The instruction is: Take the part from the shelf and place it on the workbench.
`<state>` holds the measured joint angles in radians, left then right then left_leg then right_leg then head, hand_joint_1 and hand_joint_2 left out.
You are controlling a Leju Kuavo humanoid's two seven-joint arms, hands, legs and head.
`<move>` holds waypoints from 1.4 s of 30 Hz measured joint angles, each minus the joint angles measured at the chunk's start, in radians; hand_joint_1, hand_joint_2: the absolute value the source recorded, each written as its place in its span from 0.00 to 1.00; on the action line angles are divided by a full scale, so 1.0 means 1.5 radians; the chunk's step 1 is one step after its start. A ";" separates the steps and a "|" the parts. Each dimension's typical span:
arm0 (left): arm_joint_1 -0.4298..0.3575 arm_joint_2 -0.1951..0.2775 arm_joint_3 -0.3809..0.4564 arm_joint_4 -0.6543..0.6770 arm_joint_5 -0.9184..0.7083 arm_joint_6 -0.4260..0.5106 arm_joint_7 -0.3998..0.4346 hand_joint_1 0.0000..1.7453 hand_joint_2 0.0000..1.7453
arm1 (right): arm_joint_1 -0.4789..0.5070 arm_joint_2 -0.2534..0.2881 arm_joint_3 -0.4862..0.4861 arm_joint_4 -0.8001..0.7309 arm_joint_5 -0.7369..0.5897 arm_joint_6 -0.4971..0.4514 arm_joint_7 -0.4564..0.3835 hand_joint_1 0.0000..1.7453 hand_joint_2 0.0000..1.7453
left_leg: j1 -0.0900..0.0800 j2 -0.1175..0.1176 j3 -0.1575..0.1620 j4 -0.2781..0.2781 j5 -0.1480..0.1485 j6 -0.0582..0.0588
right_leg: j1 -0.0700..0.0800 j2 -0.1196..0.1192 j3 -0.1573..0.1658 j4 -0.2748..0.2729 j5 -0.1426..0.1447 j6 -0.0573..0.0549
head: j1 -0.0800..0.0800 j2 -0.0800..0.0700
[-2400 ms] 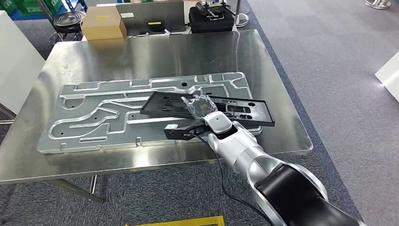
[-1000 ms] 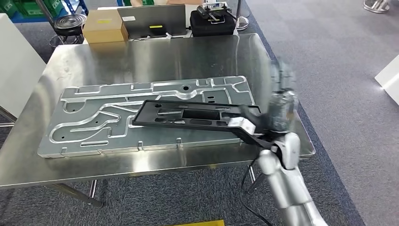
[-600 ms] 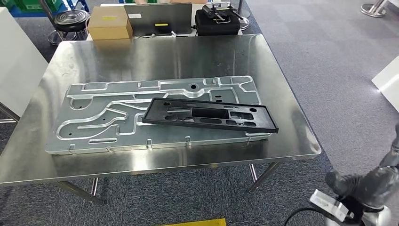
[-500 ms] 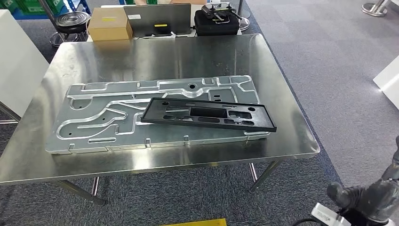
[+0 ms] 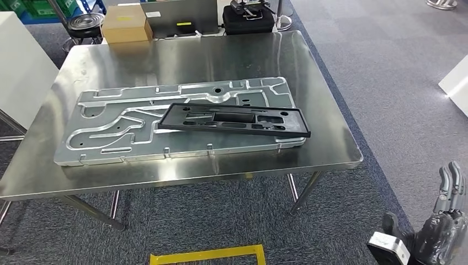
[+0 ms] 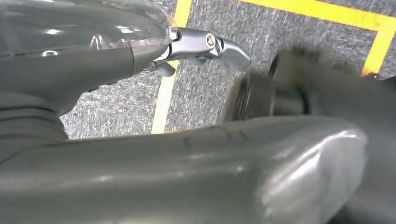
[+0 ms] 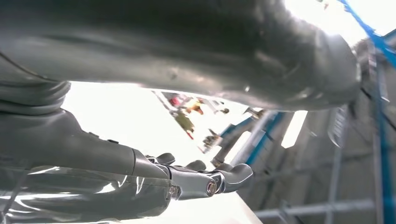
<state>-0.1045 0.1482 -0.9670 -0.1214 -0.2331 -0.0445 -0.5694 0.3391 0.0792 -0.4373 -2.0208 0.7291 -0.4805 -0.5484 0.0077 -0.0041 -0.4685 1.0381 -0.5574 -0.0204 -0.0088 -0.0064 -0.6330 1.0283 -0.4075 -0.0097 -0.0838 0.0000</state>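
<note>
Head view: right hand [image 5: 444,223] has moved clear of the workbench [image 5: 336,157], fingers spread, empty; black part [image 5: 234,120] stays flat on the machined plate [image 5: 105,132]. Placement looks complete.

Left wrist view: left hand [image 6: 205,46] hangs over floor, fingers loosely apart, empty.

Right wrist view: fingers [image 7: 224,179] apart, nothing held.

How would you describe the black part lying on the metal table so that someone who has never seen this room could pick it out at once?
Start at the large steel workbench in the head view. A big silver machined aluminium plate with winding grooves lies flat on it. Resting across that plate's right half is the long flat black plastic frame with cut-out windows: it is the one dark, matte piece on the shiny surfaces.
</note>
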 joint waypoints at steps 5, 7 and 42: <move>0.002 0.001 -0.001 0.000 -0.002 0.000 0.003 0.00 0.00 | -0.041 0.053 -0.131 0.096 0.032 0.093 -0.035 0.00 0.00 | -0.004 0.001 0.004 -0.033 0.027 0.024 | -0.002 0.002 -0.005 -0.002 0.014 0.021 | 0.000 0.000; 0.001 0.001 -0.001 0.000 -0.004 0.000 0.005 0.00 0.00 | -0.067 0.061 -0.188 0.161 0.070 0.125 -0.033 0.00 0.00 | -0.002 0.006 -0.012 -0.037 0.045 0.033 | -0.004 0.004 -0.019 0.031 -0.032 0.027 | 0.000 0.000; -0.010 -0.010 -0.065 0.000 -0.005 -0.007 0.037 0.00 0.00 | -0.262 -0.008 -0.497 1.182 0.461 0.201 0.389 0.00 0.00 | -0.005 0.013 -0.036 -0.043 0.068 0.039 | -0.004 0.001 -0.024 0.174 -0.118 0.032 | 0.000 0.000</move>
<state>-0.1196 0.1327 -1.0650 -0.1213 -0.2407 -0.0548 -0.5139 -0.0546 0.0678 -1.1829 -0.2481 1.4207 -0.1797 0.0352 0.0005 0.0150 -0.5218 0.9741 -0.4558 0.0383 -0.0144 -0.0042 -0.6695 1.2894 -0.5844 0.0384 -0.0836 0.0000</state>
